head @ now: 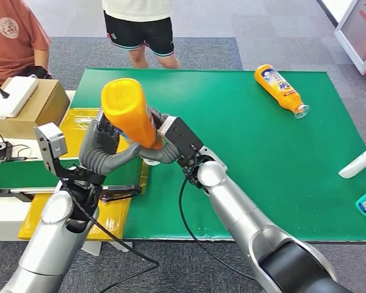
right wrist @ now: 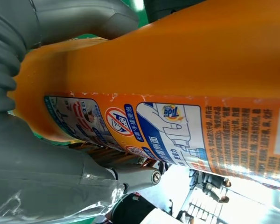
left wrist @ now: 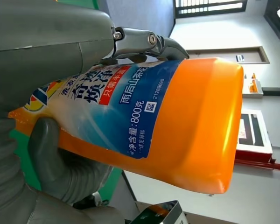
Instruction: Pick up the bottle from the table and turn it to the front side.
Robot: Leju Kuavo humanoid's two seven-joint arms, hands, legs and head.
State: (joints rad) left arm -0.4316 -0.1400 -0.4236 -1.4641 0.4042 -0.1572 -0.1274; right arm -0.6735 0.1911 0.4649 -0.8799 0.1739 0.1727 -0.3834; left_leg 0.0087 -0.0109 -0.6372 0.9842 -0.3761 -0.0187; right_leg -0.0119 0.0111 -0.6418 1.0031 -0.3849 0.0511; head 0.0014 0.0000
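Bottle (head: 128,113), orange, stands tilted above the green mat (head: 246,159), gripped between the left hand (head: 103,149) and right hand (head: 165,143), fingers of both wrapped around it.

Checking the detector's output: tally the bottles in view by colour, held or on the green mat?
Orange bottles: 2, one held up by both the left hand and right hand, base toward the camera, and one lying on the green mat at the far right.
White bottle, cut off at the right edge: 1.
Teal bottle, cut off at the right edge: 1.
Total: 4.
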